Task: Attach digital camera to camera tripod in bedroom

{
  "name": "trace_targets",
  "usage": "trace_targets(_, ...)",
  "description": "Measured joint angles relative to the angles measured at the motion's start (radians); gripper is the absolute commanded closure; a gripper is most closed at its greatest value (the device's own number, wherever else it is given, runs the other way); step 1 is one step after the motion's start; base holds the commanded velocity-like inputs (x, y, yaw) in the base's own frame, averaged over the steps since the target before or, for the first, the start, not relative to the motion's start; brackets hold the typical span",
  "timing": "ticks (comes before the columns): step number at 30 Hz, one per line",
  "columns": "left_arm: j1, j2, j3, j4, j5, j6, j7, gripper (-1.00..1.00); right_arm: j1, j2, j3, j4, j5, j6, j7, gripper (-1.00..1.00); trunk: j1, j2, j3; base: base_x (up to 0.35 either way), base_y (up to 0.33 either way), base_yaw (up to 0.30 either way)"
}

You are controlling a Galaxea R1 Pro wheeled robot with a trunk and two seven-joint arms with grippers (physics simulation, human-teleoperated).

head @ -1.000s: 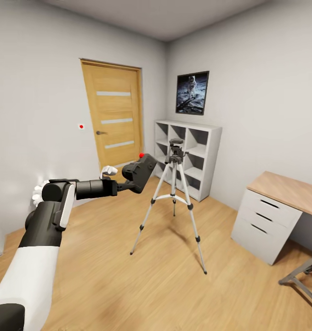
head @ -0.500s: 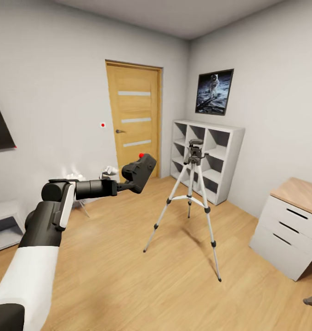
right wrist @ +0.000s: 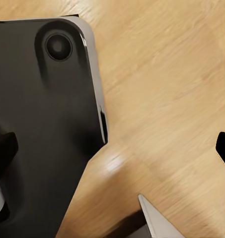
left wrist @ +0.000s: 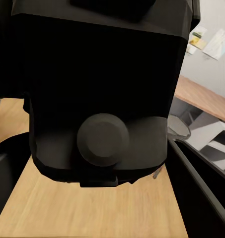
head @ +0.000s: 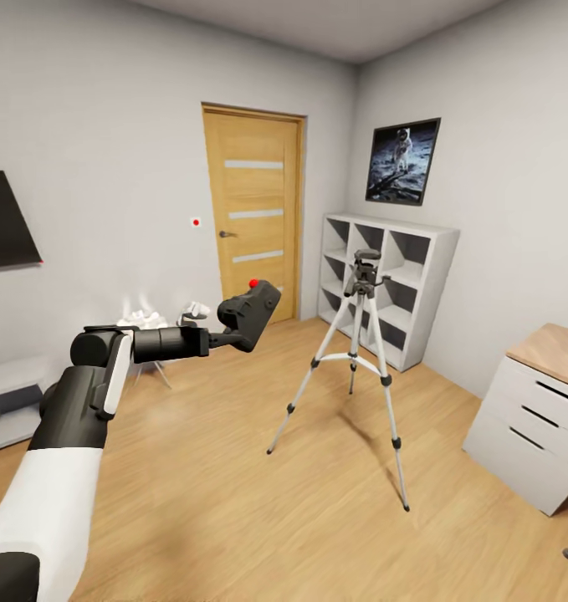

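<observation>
Left arm (head: 83,401) outstretched, claw (head: 225,328) clamped.

Wooden door (head: 254,221), astronaut picture (head: 402,161), cube shelf (head: 401,276)

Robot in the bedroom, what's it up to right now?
The left gripper is holding the digital camera out in front at chest height, red button up. The camera tripod stands on the wood floor ahead and to the right, before the white cube shelf, its head bare. The camera isn't mounted yet.
</observation>
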Motion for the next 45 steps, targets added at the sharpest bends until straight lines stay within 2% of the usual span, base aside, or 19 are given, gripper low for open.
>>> trace_targets(24, 0.000, 0.000, -0.002, 0.000, -0.001, 0.000, -0.001, 1.00, 0.000, 0.000, 0.000, 0.000, 0.000, -0.007, 0.000, -1.00, 0.000, 0.000, -0.002, 0.246, 0.158, 0.259)
trace_targets(42, 0.000, -0.001, -0.007, -0.003, 0.001, 0.000, -0.001, 1.00, 0.000, 0.000, 0.000, 0.000, 0.000, -0.007, 0.000, -1.00, 0.000, 0.000, -0.002, 0.018, 0.009, 0.272)
trace_targets(45, -0.001, -0.005, -0.036, -0.002, 0.002, 0.001, 0.000, 1.00, 0.000, 0.000, 0.000, 0.000, 0.000, -0.007, 0.001, -1.00, 0.000, 0.000, -0.002, 0.000, 0.000, 0.272)
